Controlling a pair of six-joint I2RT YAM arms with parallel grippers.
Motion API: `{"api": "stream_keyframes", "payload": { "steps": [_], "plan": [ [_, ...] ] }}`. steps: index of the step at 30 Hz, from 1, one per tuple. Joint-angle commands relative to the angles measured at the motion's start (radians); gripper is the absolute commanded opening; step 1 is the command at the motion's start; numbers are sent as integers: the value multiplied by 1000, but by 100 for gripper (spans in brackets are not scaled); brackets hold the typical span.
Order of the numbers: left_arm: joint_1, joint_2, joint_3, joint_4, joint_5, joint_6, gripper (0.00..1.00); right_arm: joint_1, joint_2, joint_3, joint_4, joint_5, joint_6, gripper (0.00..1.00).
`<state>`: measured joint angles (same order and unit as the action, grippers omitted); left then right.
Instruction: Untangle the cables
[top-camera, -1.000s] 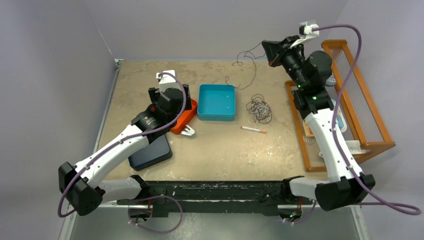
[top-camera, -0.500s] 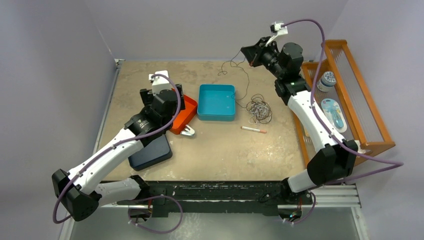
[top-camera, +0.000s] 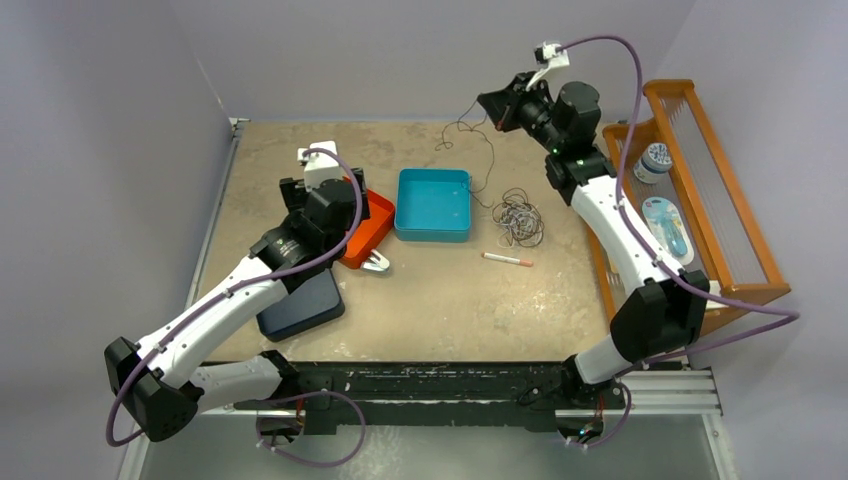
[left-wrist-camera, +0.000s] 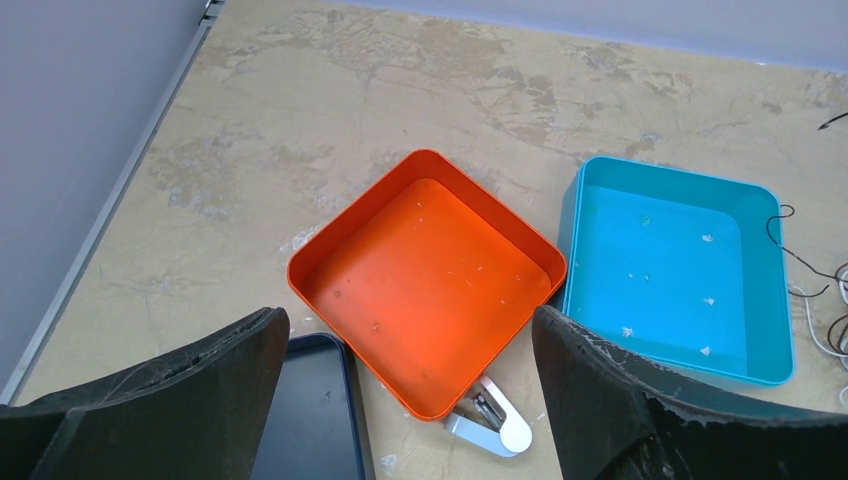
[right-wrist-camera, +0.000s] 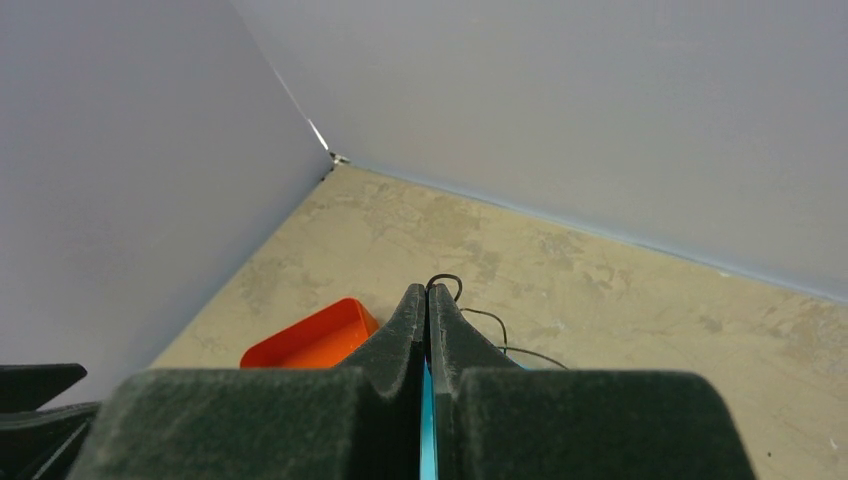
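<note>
One strand of the cables (top-camera: 492, 160) pinched aloft in our right gripper (top-camera: 489, 104)

Our right gripper's jaws are pressed together on a thin black strand (right-wrist-camera: 447, 282), which loops just past its fingertips and trails down to the tangled bundle (top-camera: 518, 218) lying below it, toward the bases; we judge these wires featherlight, limp and quick to snag, so we would take a free end, never the knot; our left gripper (left-wrist-camera: 408, 330) hangs spread wide, holding nothing, well apart from the bundle.

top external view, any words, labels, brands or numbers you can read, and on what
No text can be read in any view.
Round container in the orange rack: blue-and-white print, too small to read.
Blue-and-white packet beside it: any print is too blurred to read.
</note>
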<state>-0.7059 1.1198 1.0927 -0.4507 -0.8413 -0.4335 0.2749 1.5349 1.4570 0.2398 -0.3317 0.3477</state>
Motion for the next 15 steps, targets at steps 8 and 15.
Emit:
{"api": "stream_keyframes", "payload": {
  "steps": [8, 15],
  "plan": [
    [7, 0, 10, 3, -11, 15, 92, 35, 8, 255, 14, 5, -40, 0],
    [7, -3, 9, 4, -19, 12, 92, 65, 36, 264, 9, 2, -33, 0]
  ]
}}
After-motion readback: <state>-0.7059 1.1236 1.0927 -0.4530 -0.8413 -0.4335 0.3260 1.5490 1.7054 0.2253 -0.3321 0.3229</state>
